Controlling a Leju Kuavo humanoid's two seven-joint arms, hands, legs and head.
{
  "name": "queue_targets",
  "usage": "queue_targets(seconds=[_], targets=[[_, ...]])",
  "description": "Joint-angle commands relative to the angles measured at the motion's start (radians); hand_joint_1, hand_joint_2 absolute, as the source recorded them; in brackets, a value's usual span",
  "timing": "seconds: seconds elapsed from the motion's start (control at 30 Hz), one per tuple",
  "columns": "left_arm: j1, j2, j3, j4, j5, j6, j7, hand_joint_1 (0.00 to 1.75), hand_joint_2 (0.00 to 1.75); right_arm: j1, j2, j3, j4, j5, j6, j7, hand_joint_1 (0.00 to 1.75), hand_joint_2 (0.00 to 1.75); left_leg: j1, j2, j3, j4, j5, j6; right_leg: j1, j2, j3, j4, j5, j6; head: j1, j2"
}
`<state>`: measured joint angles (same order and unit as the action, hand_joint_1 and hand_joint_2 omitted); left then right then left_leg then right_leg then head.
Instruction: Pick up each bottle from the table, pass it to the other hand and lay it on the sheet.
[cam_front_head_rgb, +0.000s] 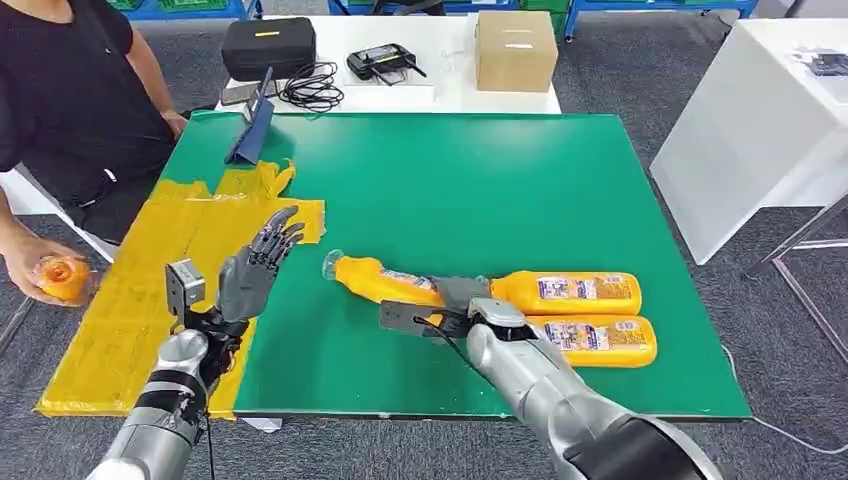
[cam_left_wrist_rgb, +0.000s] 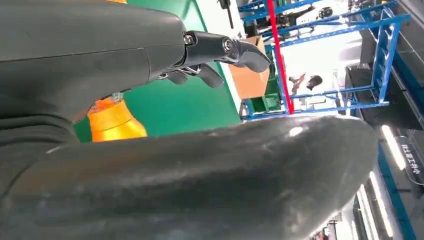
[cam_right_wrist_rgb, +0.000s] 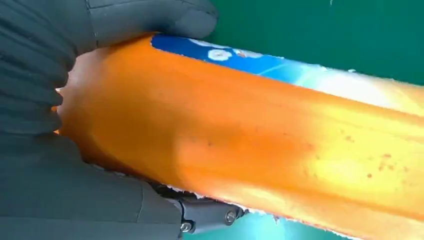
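Observation:
My right hand (cam_front_head_rgb: 462, 298) grips an orange bottle (cam_front_head_rgb: 380, 280) near its base, and the bottle's clear cap points left toward my left hand. In the right wrist view the bottle (cam_right_wrist_rgb: 260, 135) lies across my palm with my fingers (cam_right_wrist_rgb: 150, 20) wrapped over it. My left hand (cam_front_head_rgb: 255, 268) is raised and open, fingers spread, over the edge of the yellow sheet (cam_front_head_rgb: 150, 260), a short gap from the cap. The left wrist view shows the bottle's neck (cam_left_wrist_rgb: 115, 122) beyond my fingers (cam_left_wrist_rgb: 225, 50). Two more orange bottles (cam_front_head_rgb: 570, 292) (cam_front_head_rgb: 598, 341) lie side by side just right of my right hand.
The green mat (cam_front_head_rgb: 450, 180) covers the table. A person (cam_front_head_rgb: 70, 90) sits at the left, holding an orange bottle (cam_front_head_rgb: 65, 278) beside the sheet. A blue-grey stand (cam_front_head_rgb: 252, 130) is at the mat's far-left corner. Behind are a black case (cam_front_head_rgb: 268, 45), cables (cam_front_head_rgb: 312, 88) and a cardboard box (cam_front_head_rgb: 516, 48).

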<state>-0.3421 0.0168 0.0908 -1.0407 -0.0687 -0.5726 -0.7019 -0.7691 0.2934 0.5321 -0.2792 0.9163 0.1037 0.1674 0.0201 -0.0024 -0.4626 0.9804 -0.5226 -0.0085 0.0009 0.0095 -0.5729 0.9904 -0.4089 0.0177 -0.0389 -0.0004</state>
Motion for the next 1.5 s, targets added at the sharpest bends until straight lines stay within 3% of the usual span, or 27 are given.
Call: queue_targets(seconds=[0.03,0.1,0.2,0.23,0.27,0.3,0.4,0.43,0.53,0.73,0.9,1.03,1.1,1.27,1.5], targets=[[-0.033,-0.015,0.008,0.058,-0.003,0.004,0.004,0.00,0.00,0.039,-0.032,-0.054,0.061,-0.008,-0.015,-0.014,1.75,1.75,0.000,-0.002,0.000,-0.001,0.001,0.001,0.000,-0.003,0.001,-0.002,0.000,0.000,0.000,0.000],[-0.027,-0.014,0.009,0.054,-0.003,0.009,0.004,0.00,0.00,0.045,-0.033,-0.071,0.051,-0.021,-0.060,-0.054,1.75,1.75,0.000,-0.004,-0.001,-0.002,0.002,0.001,0.000,-0.004,0.000,-0.003,0.001,0.000,0.000,0.000],[0.001,-0.015,0.018,0.025,0.000,0.038,0.006,0.00,0.00,0.053,-0.029,-0.164,0.021,-0.088,-0.274,-0.198,1.75,1.75,0.000,-0.003,-0.001,-0.002,0.002,0.001,0.000,-0.004,0.000,-0.003,0.001,0.000,0.000,0.000],[0.032,-0.021,0.040,-0.013,0.014,0.077,0.045,0.00,0.00,0.065,-0.019,-0.251,-0.016,-0.160,-0.471,-0.369,1.75,1.75,0.000,-0.002,-0.001,-0.002,0.001,0.001,0.000,-0.002,0.000,-0.003,0.001,0.000,0.000,0.000],[0.059,-0.023,0.053,-0.048,0.027,0.109,0.074,0.00,0.00,0.072,-0.007,-0.321,-0.041,-0.229,-0.556,-0.490,1.75,1.75,0.000,-0.002,-0.001,-0.003,0.002,0.001,0.000,-0.003,0.000,-0.004,0.002,0.000,0.000,0.000],[0.081,-0.038,0.082,-0.079,0.064,0.138,0.105,0.00,0.00,0.085,0.014,-0.404,-0.088,-0.332,-0.573,-0.624,1.75,1.75,0.000,0.000,-0.001,-0.002,0.001,0.001,0.000,0.000,-0.001,-0.002,0.001,0.000,0.000,0.000],[0.123,-0.056,0.123,-0.137,0.171,0.129,0.158,0.00,0.00,0.115,0.053,-0.463,-0.202,-0.450,-0.531,-0.742,1.75,1.75,0.000,0.003,-0.006,-0.001,0.000,0.002,-0.001,0.002,-0.005,-0.001,0.001,0.001,0.001,0.000],[0.140,-0.059,0.128,-0.162,0.194,0.131,0.179,0.00,1.75,0.142,0.056,-0.427,-0.274,-0.488,-0.526,-0.742,1.75,1.75,0.000,0.004,-0.008,0.000,0.000,0.002,-0.001,0.003,-0.008,0.000,0.001,0.000,0.000,0.000],[0.190,-0.067,0.119,-0.224,0.245,0.137,0.218,0.00,1.75,0.230,0.056,-0.282,-0.475,-0.606,-0.497,-0.746,1.75,1.75,0.001,0.004,-0.007,-0.002,-0.001,0.001,0.000,0.003,-0.009,-0.001,0.002,-0.002,0.000,0.000],[0.284,-0.097,0.055,-0.303,0.258,0.133,0.228,0.00,1.75,0.306,0.056,-0.067,-0.569,-0.624,-0.507,-0.739,1.75,1.75,0.001,0.004,-0.015,-0.002,-0.001,0.001,0.000,0.002,-0.015,0.000,0.001,-0.002,0.000,0.000],[0.322,-0.103,0.009,-0.358,0.257,0.130,0.223,0.00,1.75,0.300,0.056,0.053,-0.551,-0.609,-0.473,-0.683,1.75,1.75,0.001,0.003,-0.018,-0.001,-0.001,0.001,0.000,0.001,-0.018,0.000,0.001,-0.002,0.000,0.000],[0.351,-0.100,-0.017,-0.413,0.250,0.122,0.211,0.00,1.75,0.272,0.056,0.208,-0.478,-0.591,-0.372,-0.610,1.75,1.75,0.001,0.002,-0.018,-0.001,0.000,0.001,0.000,0.001,-0.018,0.000,0.001,-0.002,0.000,0.000],[0.362,-0.103,-0.023,-0.433,0.251,0.115,0.205,0.00,1.75,0.269,0.056,0.302,-0.463,-0.566,-0.379,-0.577,1.75,1.75,0.001,0.003,-0.018,-0.001,-0.001,0.001,0.001,0.002,-0.018,0.000,0.002,-0.002,0.000,0.000],[0.368,-0.103,-0.026,-0.441,0.252,0.112,0.206,0.00,1.75,0.272,0.056,0.344,-0.466,-0.576,-0.374,-0.564,1.75,1.75,0.001,0.001,-0.018,-0.001,0.000,0.001,0.001,0.000,-0.018,0.000,0.001,-0.002,0.000,0.000],[0.386,-0.109,-0.021,-0.465,0.260,0.097,0.190,0.00,1.75,0.287,0.056,0.602,-0.436,-0.563,-0.324,-0.491,1.75,1.75,0.001,0.003,-0.013,-0.004,-0.001,0.003,0.001,0.002,-0.013,-0.003,0.002,-0.001,0.000,0.000]])
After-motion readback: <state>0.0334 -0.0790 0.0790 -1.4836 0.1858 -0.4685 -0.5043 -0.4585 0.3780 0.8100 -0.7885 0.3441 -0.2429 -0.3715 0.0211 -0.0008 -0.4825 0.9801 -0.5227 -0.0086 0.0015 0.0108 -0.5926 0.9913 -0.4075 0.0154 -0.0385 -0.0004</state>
